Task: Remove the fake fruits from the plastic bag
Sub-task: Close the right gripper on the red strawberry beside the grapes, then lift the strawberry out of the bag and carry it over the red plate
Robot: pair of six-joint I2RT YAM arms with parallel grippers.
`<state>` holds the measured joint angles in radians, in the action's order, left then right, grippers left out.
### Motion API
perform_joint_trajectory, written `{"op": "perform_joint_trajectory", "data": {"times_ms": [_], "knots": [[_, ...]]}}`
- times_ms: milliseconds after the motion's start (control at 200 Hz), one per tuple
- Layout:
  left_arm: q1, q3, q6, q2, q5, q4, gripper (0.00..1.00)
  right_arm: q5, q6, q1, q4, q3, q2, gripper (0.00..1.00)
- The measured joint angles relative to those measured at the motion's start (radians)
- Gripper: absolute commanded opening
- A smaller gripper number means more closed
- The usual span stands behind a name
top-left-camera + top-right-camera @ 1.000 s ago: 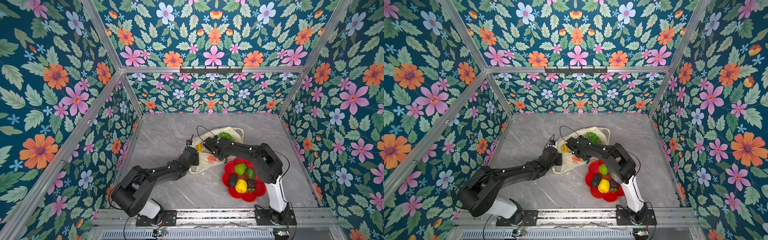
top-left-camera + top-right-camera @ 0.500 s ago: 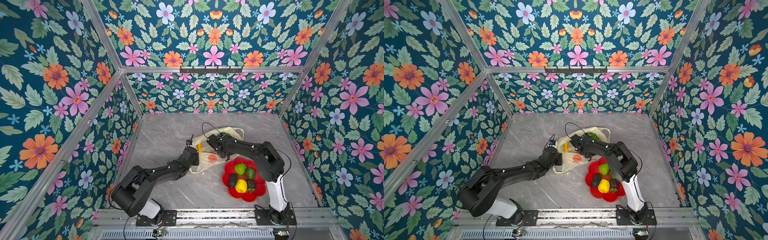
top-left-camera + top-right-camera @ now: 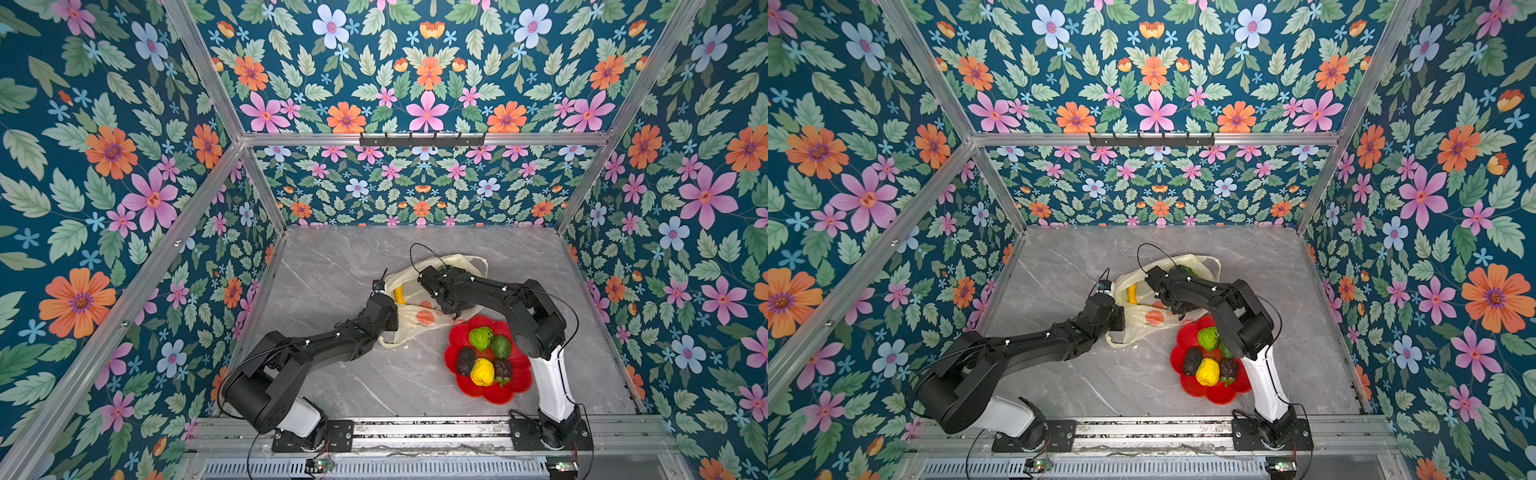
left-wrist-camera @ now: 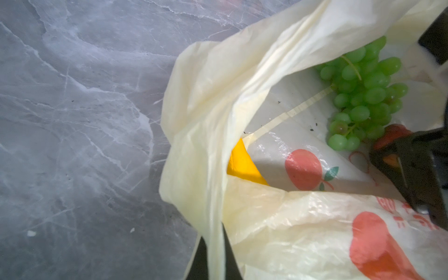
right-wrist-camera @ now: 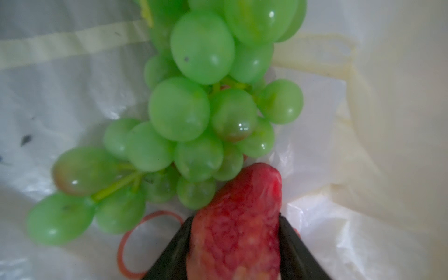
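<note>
Here, my left pincer [image 4: 214, 242] pinches plastic bag [image 4: 278, 230] rim, holding mouth open for my reach. Right pincer [image 5: 235, 218], inside bag, clamps strawberry [image 5: 247, 194] just beside grape bunch [image 5: 194, 109]; banana [image 4: 242, 164] lies half under fold. Red dish [image 3: 515, 386] nearby takes unloaded fruit.

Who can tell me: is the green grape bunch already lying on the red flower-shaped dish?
No, the green grape bunch lies inside the plastic bag, apart from the red flower-shaped dish.
</note>
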<state>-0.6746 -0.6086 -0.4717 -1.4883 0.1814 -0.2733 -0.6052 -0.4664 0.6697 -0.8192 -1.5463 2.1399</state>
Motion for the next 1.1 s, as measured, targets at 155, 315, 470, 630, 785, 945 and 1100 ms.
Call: {"op": "perform_joint_trajectory", "data": {"times_ms": [155,315,470,630,785,945,1100], "knots": [[0.000,0.000,0.000,0.000,0.000,0.000,0.07,0.019,0.022,0.001,0.014,-0.006,-0.005,0.43],[0.000,-0.002,0.000,-0.004,0.000,0.000,0.07,0.034,0.054,0.018,0.040,-0.006,-0.021,0.42],[0.000,-0.005,0.000,-0.006,0.000,0.000,0.07,0.039,0.061,0.040,0.061,-0.006,-0.056,0.42],[0.000,-0.005,0.000,-0.011,-0.001,0.000,0.07,0.052,0.077,0.048,0.078,-0.005,-0.089,0.42],[0.000,-0.005,0.000,-0.011,-0.001,0.000,0.07,0.058,0.080,0.055,0.083,0.001,-0.148,0.42],[0.000,-0.005,0.000,-0.010,-0.001,0.000,0.07,0.098,0.084,0.074,0.068,0.021,-0.232,0.42],[0.000,-0.005,0.001,-0.003,0.000,0.000,0.07,0.160,0.083,0.080,0.032,0.098,-0.367,0.41]]}}
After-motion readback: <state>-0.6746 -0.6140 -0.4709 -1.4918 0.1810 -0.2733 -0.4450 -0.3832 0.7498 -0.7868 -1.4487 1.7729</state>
